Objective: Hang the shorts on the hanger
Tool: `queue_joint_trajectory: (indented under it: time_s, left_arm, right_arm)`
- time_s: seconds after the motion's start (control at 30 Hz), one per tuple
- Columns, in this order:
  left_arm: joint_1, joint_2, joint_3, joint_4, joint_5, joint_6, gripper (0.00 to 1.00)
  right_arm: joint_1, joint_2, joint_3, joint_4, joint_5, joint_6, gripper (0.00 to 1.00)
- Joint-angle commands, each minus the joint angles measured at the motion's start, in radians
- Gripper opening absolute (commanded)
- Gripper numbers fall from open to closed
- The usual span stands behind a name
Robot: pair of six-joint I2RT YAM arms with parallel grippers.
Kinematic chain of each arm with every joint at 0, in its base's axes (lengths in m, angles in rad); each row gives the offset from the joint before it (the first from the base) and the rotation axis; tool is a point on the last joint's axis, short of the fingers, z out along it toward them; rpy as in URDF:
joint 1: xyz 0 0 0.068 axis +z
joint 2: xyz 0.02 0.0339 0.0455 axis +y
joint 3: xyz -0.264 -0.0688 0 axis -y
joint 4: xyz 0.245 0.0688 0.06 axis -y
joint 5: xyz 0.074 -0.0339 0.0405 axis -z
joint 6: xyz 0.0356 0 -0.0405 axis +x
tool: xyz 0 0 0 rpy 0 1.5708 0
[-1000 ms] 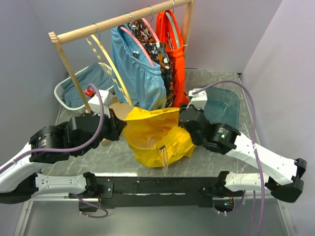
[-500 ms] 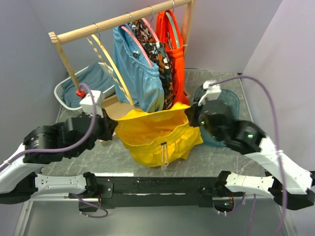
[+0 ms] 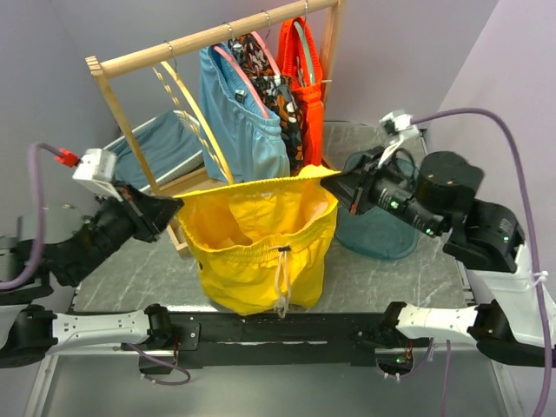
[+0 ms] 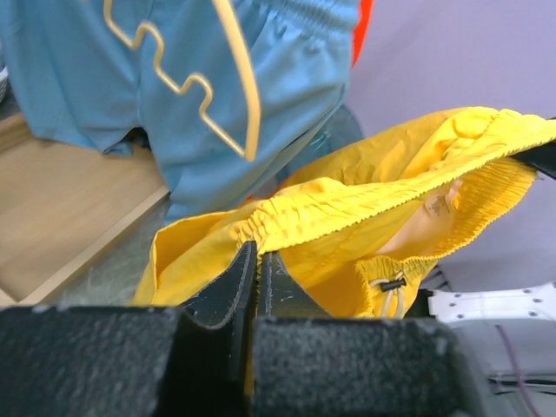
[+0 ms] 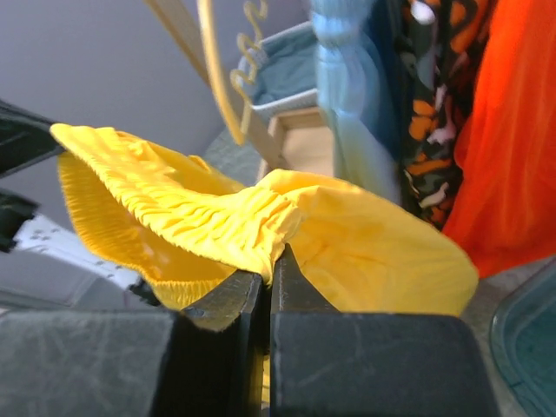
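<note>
The yellow shorts (image 3: pixel 261 239) hang in the air, stretched by the waistband between my two grippers, white drawstring dangling at the front. My left gripper (image 3: pixel 176 208) is shut on the left end of the waistband (image 4: pixel 287 213). My right gripper (image 3: pixel 333 184) is shut on the right end (image 5: pixel 252 226). The pale wooden hanger (image 3: pixel 193 113) hangs empty on the wooden rail, behind and above the left part of the shorts; it also shows in the left wrist view (image 4: pixel 239 69) and the right wrist view (image 5: pixel 217 78).
The rail (image 3: pixel 217 35) also carries light blue shorts (image 3: pixel 243 122) and a patterned garment (image 3: pixel 282 104) on pink-rimmed hangers, and orange shorts (image 3: pixel 308 87) on a pale green one. A white basket (image 3: pixel 117 156) with blue cloth stands back left. A teal tub (image 3: pixel 387 230) stands right.
Both grippers have risen and moved apart, lifting the yellow shorts off the table and pulling the waistband wide and taut.
</note>
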Motion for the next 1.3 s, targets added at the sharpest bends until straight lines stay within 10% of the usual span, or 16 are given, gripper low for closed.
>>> queue_joint_trajectory:
  time_s: [0.0, 0.37, 0.5, 0.7, 1.27]
  left_arm:
    - [0.010, -0.020, -0.154, -0.019, -0.049, -0.003, 0.01]
    - [0.010, -0.092, -0.769, 0.218, 0.045, -0.293, 0.02]
    - [0.010, -0.094, -0.791, 0.231, 0.071, -0.316, 0.24]
    - [0.010, -0.153, -0.595, 0.183, 0.097, -0.223, 0.59]
    - [0.071, 0.259, 0.123, 0.291, -0.244, 0.055, 0.68]
  right_arm:
    - [-0.024, -0.094, -0.204, 0.040, 0.124, 0.004, 0.00]
    - [-0.155, -0.234, -0.918, 0.267, 0.050, 0.150, 0.00]
    - [-0.159, -0.220, -0.999, 0.325, 0.037, 0.175, 0.00]
    - [-0.162, -0.194, -1.024, 0.351, 0.046, 0.173, 0.00]
    - [-0.164, -0.179, -1.030, 0.387, 0.000, 0.173, 0.00]
